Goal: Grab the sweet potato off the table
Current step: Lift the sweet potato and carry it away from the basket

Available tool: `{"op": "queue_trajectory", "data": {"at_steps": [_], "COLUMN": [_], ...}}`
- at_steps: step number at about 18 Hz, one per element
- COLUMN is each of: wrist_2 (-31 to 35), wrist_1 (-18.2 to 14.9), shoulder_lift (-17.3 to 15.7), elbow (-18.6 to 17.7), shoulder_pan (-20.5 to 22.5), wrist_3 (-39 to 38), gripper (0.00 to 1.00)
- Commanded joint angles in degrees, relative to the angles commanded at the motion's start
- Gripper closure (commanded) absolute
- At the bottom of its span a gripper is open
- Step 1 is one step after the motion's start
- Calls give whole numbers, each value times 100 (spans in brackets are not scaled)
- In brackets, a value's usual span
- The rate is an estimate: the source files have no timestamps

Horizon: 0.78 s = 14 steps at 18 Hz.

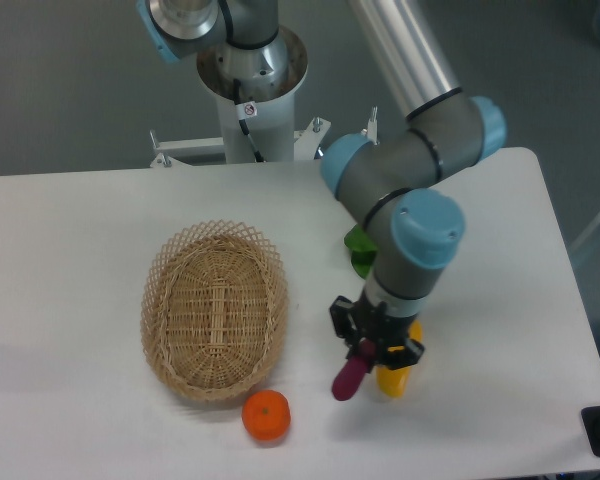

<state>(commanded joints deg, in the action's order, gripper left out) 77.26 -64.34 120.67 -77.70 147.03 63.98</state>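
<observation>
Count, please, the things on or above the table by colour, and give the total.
Purple: 1, sweet potato, held in the gripper
Yellow: 1, vegetable, mostly hidden
Orange: 1, fruit
Green: 1, leafy vegetable, partly hidden
Tan: 1, basket
Total: 5

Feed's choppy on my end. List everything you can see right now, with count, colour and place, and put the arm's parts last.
sweet potato: 1, dark purple-maroon, held in the claw, front centre-right.
yellow vegetable: 1, yellow-orange, just right of the sweet potato, mostly hidden behind the claw.
orange fruit: 1, orange, near the front edge, below the basket.
wicker basket: 1, tan, left of centre, nothing in it.
leafy green vegetable: 1, green, partly hidden behind the arm.
table: 1, white.
robot base: 1, white, behind the table.
arm: 1, grey with blue caps.
claw: 1, black, shut on the sweet potato.
</observation>
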Motion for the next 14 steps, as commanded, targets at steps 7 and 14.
{"op": "queue_trajectory", "data": {"at_steps": [7, 14], "wrist_2": [9, 78], "wrist_1": [44, 44], "shoulder_lift": [132, 378], "elbow": [528, 792], "shoulder_pan": [650, 1231], "wrist_3": [395, 1080], "gripper": [86, 86]}}
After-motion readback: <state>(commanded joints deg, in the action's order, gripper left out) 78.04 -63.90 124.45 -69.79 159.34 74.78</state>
